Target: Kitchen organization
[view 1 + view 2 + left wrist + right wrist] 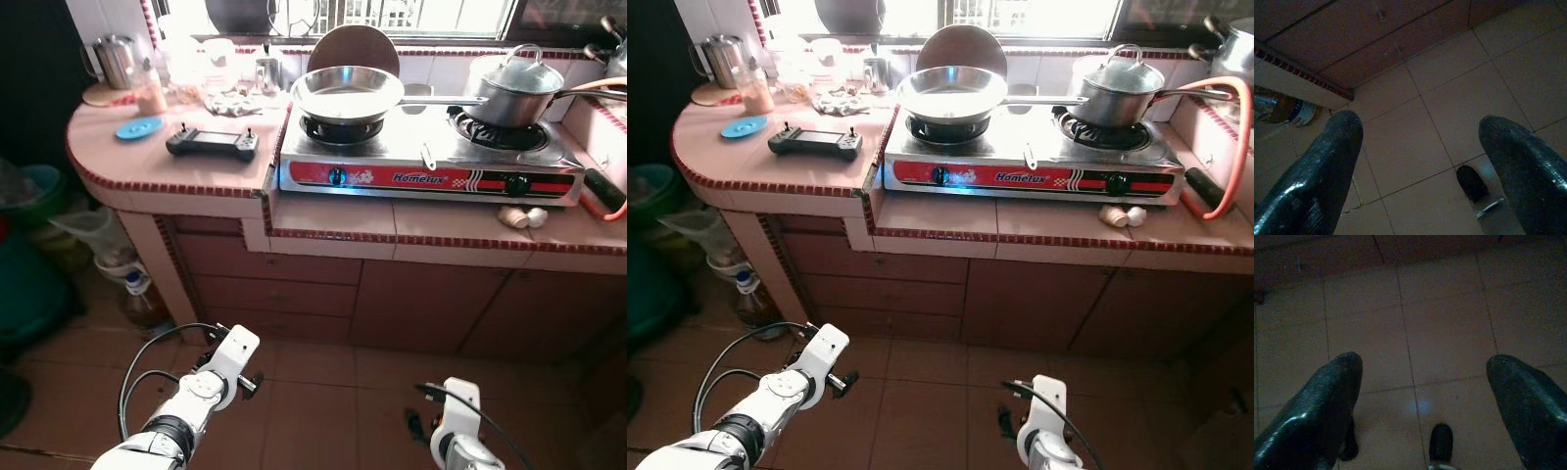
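Both end effectors hang low over the floor tiles, well short of the worktop. Left end effector (pixel 1420 161) has its fingers spread wide with nothing between them, pointing at the tiles near a bottle (pixel 1283 110) tucked under the counter's curved end. Right end effector (pixel 1422 396) is likewise spread and empty, aimed at bare floor (pixel 1440 323) in front of the cupboard fronts.

Up on the worktop (pixel 206 171), the things to be tidied sit untouched. A stove (pixel 426 162) carries a pan (pixel 348 93) on its left burner and a lidded pot (pixel 514 88) on its right. Left of the stove lie a black handheld controller (pixel 213 144) and, just beyond it, a blue lid (pixel 139 127). Further back stand a kettle (pixel 116 59), a jar (pixel 149 90) and a crumpled cloth (pixel 233 101). Right of the stove front rest some pale bulbs, probably garlic (pixel 522 216).

To my eye no organising has begun; the robot is standing back and facing the counter, arms idle. The next move calls for stepping closer and raising an arm to worktop height, likely toward the loose clutter at the left. Which item comes first, I cannot tell.
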Motion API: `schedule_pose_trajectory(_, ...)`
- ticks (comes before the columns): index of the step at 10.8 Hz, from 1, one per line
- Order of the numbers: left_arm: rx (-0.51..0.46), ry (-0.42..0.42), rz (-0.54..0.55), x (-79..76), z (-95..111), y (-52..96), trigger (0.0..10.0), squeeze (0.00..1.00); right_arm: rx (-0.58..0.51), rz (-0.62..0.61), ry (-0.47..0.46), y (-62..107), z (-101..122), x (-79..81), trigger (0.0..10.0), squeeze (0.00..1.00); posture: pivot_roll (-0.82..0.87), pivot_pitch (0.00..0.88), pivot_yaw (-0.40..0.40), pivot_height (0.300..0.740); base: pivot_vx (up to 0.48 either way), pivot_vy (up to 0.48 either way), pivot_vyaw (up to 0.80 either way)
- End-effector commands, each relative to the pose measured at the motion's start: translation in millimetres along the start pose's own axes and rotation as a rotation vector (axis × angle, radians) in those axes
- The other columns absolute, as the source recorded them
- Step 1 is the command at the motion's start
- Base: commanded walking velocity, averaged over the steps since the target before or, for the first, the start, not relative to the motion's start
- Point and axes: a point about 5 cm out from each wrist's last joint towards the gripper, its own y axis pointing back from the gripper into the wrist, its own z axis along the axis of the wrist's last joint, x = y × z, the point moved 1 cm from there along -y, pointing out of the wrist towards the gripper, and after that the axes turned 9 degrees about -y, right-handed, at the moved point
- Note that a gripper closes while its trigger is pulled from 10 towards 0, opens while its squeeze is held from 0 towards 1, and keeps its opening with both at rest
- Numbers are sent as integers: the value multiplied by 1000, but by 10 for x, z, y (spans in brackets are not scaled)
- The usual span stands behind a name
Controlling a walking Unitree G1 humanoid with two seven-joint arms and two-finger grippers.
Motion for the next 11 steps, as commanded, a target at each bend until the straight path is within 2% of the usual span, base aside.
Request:
schedule_pose_trajectory(1,-12,-17,-16,-8,5,2,10000,0,-35,-20,-20,14,35,-97,10000,0,19,0,57,740,0,0,0)
schedule_pose_trajectory(2,-13,-18,-46,-91,22,-12,10000,0,-54,-17,-3,46,3,-207,10000,0,-28,0,64,740,0,0,0)
schedule_pose_trajectory(3,-24,-56,-60,-145,73,-26,10000,0,-59,-29,4,83,-44,-330,10000,0,-90,0,50,740,0,0,0)
schedule_pose_trajectory(4,-46,-133,-73,-212,162,-45,10000,0,-58,-71,4,152,-130,-541,10000,0,-118,0,18,740,0,0,0)
schedule_pose_trajectory(5,-70,-155,-74,-252,253,-60,10000,0,-54,-88,33,206,-187,-671,10000,0,-119,0,-16,740,0,0,0)
schedule_pose_trajectory(6,-115,-154,-54,-260,409,-75,10000,0,-65,-38,81,253,-200,-724,10000,0,-82,0,-33,740,0,0,0)
schedule_pose_trajectory(7,-140,-140,-59,-277,485,-80,10000,0,-73,40,133,257,-158,-671,10000,0,-59,0,-17,740,0,0,0)
schedule_pose_trajectory(8,-173,-138,-54,-289,548,-79,10000,0,-119,157,205,261,-15,-541,10000,0,-41,0,12,740,0,0,0)
schedule_pose_trajectory(9,-194,-137,-36,-237,547,-67,10000,0,-222,239,268,290,240,-368,10000,0,-41,0,26,740,0,0,0)
schedule_pose_trajectory(10,-209,-140,29,-105,530,-47,10000,0,-340,259,256,319,545,-210,10000,0,-22,0,22,740,0,0,0)
schedule_pose_trajectory(11,-217,-99,158,165,497,2,10000,0,-466,232,203,334,839,-100,10000,0,15,0,-3,740,0,0,0)
